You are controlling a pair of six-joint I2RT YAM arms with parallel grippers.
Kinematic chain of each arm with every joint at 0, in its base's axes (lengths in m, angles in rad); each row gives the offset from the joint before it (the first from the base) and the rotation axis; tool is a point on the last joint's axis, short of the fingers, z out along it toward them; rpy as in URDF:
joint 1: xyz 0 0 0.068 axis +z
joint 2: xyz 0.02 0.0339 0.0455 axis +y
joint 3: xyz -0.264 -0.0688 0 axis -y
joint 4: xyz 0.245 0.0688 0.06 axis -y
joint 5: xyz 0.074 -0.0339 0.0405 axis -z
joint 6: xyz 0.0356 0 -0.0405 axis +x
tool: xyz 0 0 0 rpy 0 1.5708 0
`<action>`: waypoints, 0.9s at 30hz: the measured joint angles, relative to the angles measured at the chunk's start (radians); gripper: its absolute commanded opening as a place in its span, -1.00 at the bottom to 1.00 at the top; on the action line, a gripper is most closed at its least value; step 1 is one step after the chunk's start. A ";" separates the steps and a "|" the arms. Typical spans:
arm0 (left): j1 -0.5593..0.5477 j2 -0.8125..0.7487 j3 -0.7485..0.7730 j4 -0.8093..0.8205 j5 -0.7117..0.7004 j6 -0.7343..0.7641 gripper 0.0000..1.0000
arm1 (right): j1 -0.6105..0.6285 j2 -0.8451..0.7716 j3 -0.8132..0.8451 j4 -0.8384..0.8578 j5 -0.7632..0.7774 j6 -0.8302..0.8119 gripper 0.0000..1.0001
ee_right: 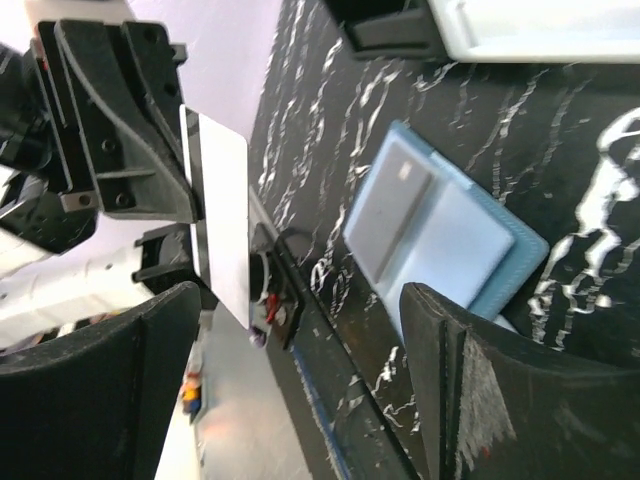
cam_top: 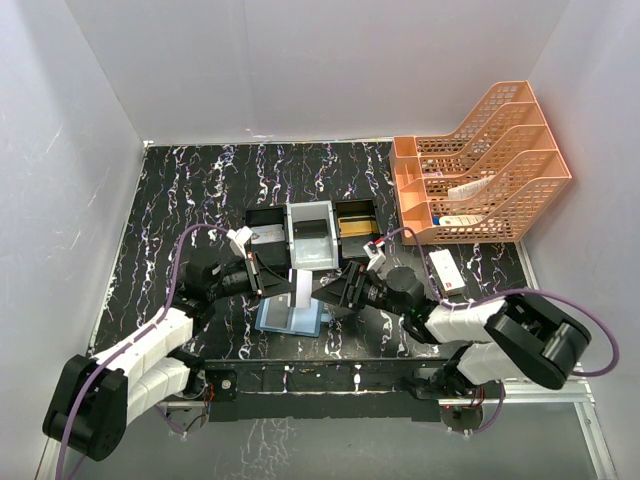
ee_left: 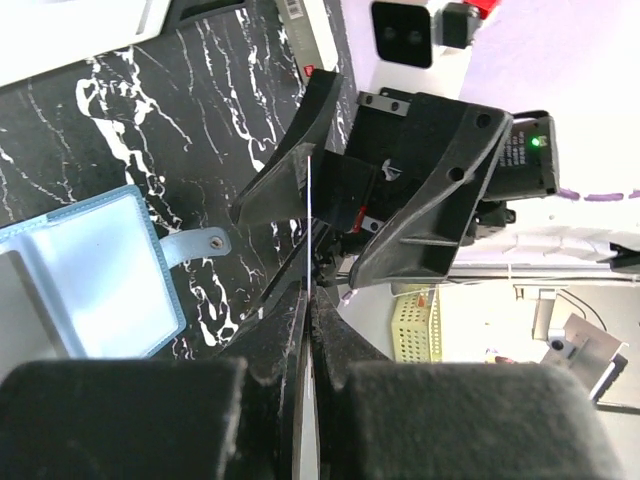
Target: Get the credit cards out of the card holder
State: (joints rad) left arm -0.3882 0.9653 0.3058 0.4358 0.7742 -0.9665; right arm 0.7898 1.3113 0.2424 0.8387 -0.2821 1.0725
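The blue card holder (cam_top: 290,316) lies open on the black marbled table between the two grippers. It also shows in the left wrist view (ee_left: 90,270) and the right wrist view (ee_right: 455,235). A grey credit card (ee_right: 393,205) sits in one of its inner pockets. My left gripper (cam_top: 289,287) is shut on a silver-grey credit card (cam_top: 303,290) and holds it on edge above the holder. The card shows broad in the right wrist view (ee_right: 222,220) and edge-on in the left wrist view (ee_left: 311,200). My right gripper (cam_top: 331,292) is open and empty, facing the card, its fingers apart (ee_right: 300,290).
A black-and-white three-compartment tray (cam_top: 311,212) stands just behind the holder, with a gold-tan card (cam_top: 355,222) in its right compartment. A white box with a red mark (cam_top: 447,270) lies at the right. An orange file rack (cam_top: 480,160) stands at the back right.
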 measured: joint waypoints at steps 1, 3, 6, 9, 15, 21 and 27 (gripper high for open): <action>0.000 0.003 -0.004 0.020 0.008 -0.007 -1.00 | 0.000 0.022 0.003 0.027 -0.026 0.005 0.53; 0.000 0.006 -0.012 0.045 0.021 -0.016 -1.00 | 0.000 0.061 0.008 0.095 -0.069 0.023 0.49; 0.000 0.006 -0.015 0.058 0.035 -0.021 -1.00 | 0.000 0.104 0.008 0.217 -0.114 0.053 0.38; 0.000 0.006 -0.015 0.065 0.046 -0.021 -1.00 | 0.000 0.129 0.009 0.311 -0.145 0.078 0.12; 0.000 0.011 -0.019 0.103 0.077 -0.034 -1.00 | 0.000 0.167 -0.010 0.430 -0.119 0.137 0.01; 0.000 0.022 -0.029 0.149 0.101 -0.055 -1.00 | 0.000 0.169 -0.022 0.472 -0.118 0.161 -0.27; 0.000 0.040 -0.029 0.221 0.135 -0.089 -1.00 | 0.000 0.209 -0.013 0.518 -0.142 0.184 -0.56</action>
State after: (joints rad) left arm -0.3882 1.0058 0.2768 0.6571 0.9096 -1.0557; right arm 0.7895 1.5204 0.2295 1.3563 -0.4240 1.2568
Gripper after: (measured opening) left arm 0.009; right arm 0.289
